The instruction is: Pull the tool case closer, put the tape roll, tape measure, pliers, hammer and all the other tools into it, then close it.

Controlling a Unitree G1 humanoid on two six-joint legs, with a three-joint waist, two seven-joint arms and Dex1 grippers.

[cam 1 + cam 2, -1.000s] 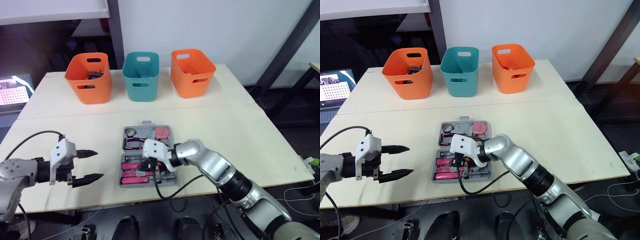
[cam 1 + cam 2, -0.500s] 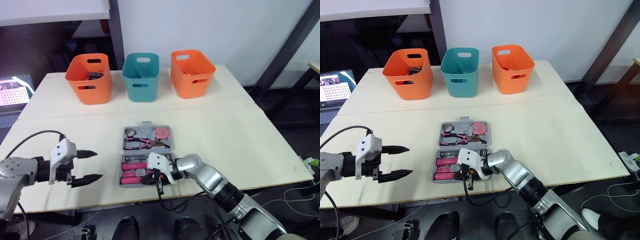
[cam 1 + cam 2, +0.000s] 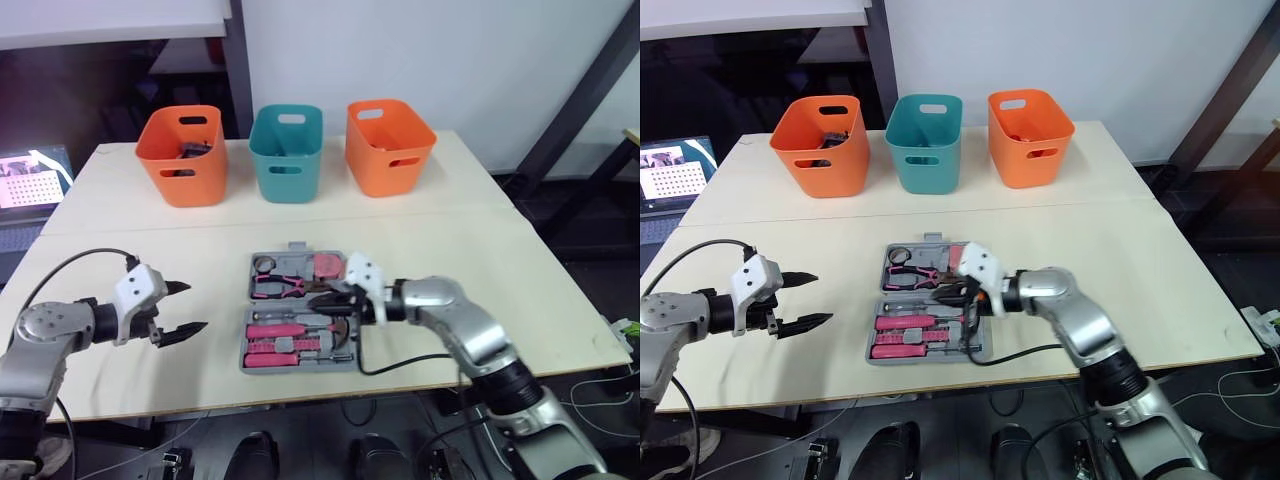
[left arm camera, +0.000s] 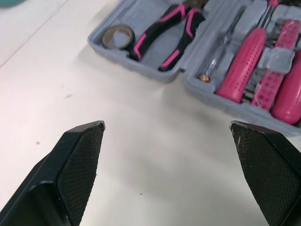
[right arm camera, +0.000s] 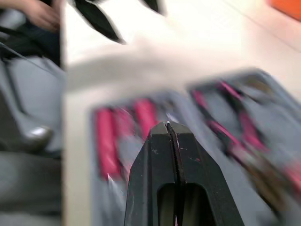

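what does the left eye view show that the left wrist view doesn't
Left eye view extra: the left orange bin and right orange bin at the back of the table, a laptop screen, and the right claw, shut, over the tool case.
Left wrist view extra: the cross-hatched pads on the left claw's fingers.
Both: the teal bin, the open tool case holding the tape roll, pliers and pink-handled tools, plus the left claw, open beside it.

Matt grey plastic tool case [image 4: 136, 66], textured pink plastic handles [image 4: 244, 61].
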